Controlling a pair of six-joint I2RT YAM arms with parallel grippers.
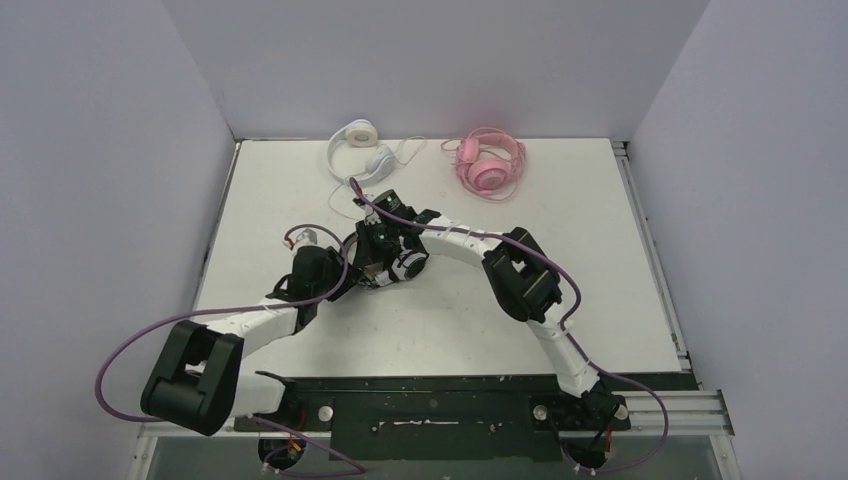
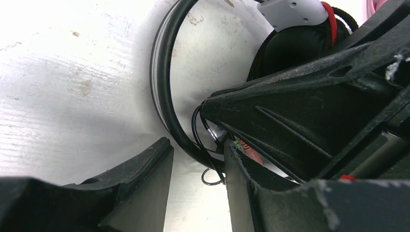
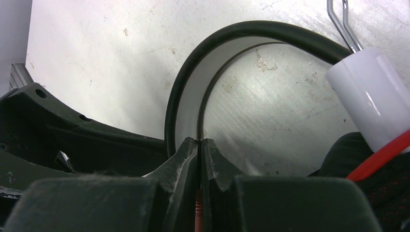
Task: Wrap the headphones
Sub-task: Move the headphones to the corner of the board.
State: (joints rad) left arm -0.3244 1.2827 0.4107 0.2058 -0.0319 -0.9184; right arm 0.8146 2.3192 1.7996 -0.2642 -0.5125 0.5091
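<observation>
Right gripper (image 3: 199,141) jaws were pressed together against the inner edge of the headband (image 3: 261,26); left gripper (image 2: 197,145) jaws stood partly apart.

Whether the right jaws pinched the thin black cable (image 2: 194,124) could not be told. The band and a small loop of cable ran through the left jaws' gap, with the black ear cushion (image 2: 290,53) at upper right. The black-and-white headset (image 1: 408,265) lay mid-table under both wrists, with the white headset (image 1: 360,145) and pink headset (image 1: 490,160) well apart along the top edge of the table (image 1: 600,250). It looked light, with a springy, smooth band likely to slip and a limp, snag-prone cable. The band seemed best for steadying, the cable best taken near its free end.
</observation>
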